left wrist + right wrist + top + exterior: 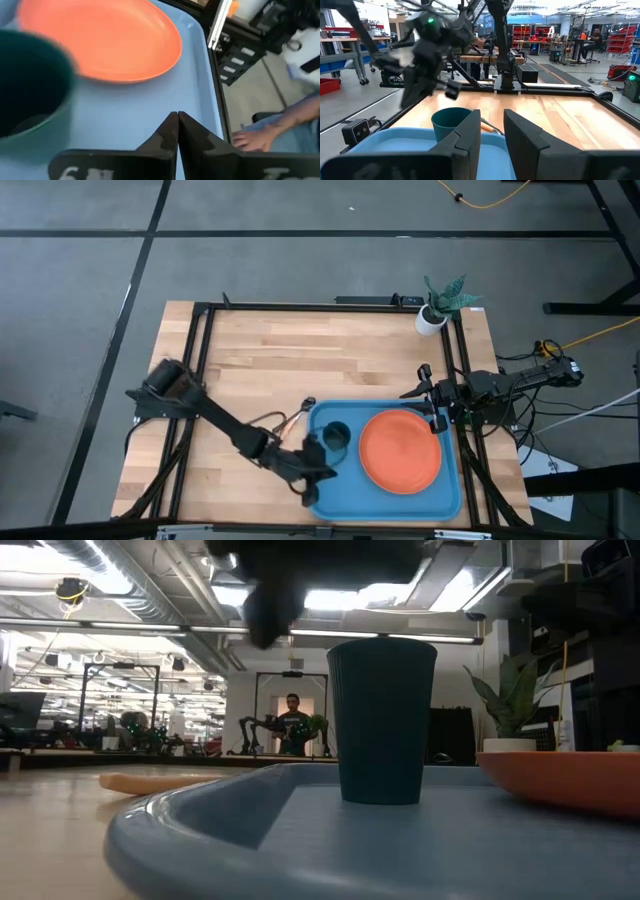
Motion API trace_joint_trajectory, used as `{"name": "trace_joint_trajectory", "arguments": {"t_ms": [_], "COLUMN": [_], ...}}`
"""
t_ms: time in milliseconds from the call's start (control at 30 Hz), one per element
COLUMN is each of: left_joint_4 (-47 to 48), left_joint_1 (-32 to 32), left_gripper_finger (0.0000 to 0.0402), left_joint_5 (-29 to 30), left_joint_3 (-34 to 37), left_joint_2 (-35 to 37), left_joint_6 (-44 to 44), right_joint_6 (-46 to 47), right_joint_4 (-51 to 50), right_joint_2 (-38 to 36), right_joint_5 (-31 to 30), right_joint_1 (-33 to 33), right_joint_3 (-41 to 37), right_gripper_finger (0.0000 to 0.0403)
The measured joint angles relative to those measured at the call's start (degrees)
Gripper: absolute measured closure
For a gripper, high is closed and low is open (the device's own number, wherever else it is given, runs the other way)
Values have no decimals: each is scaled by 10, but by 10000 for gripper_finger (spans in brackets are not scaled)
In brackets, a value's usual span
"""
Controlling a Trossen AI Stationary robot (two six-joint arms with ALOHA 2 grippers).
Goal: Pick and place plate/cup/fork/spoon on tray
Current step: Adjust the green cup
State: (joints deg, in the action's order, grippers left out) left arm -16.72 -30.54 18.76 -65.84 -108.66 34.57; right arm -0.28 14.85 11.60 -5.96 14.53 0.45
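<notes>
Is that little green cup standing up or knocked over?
Standing upright. The cup rests on its base on the blue tray, open mouth upward, beside the orange plate.

Light wooden table (280,370) with a black frame round the edge. Sitting flat on it, toward the near right corner, the big blue tray (395,505). Spoon (297,418) lying on the wood just off the tray's far left corner. White pot with a green plant (436,312) well beyond the tray, at the table's far right corner.
</notes>
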Motion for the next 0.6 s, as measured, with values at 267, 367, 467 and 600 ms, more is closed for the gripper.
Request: {"name": "trace_joint_trajectory", "arguments": {"t_ms": [267,367,467,600], "left_joint_4": [39,67,75,76], "left_joint_1": [0,0,0,-3], "left_gripper_finger": [401,401,401,401], "left_joint_5": [26,44,49,73], "left_joint_3": [-116,-135,-140,-139], "left_joint_2": [-92,-113,-128,-133], "left_joint_6": [-49,-34,-7,-2], "right_joint_6": [0,0,0,0], "right_joint_4": [0,0,0,-1], "right_joint_2": [0,0,0,0], "right_joint_5": [0,0,0,0], "right_joint_1": [0,0,0,0], "right_joint_3": [0,0,0,0], "right_gripper_finger": [313,313,313,313]}}
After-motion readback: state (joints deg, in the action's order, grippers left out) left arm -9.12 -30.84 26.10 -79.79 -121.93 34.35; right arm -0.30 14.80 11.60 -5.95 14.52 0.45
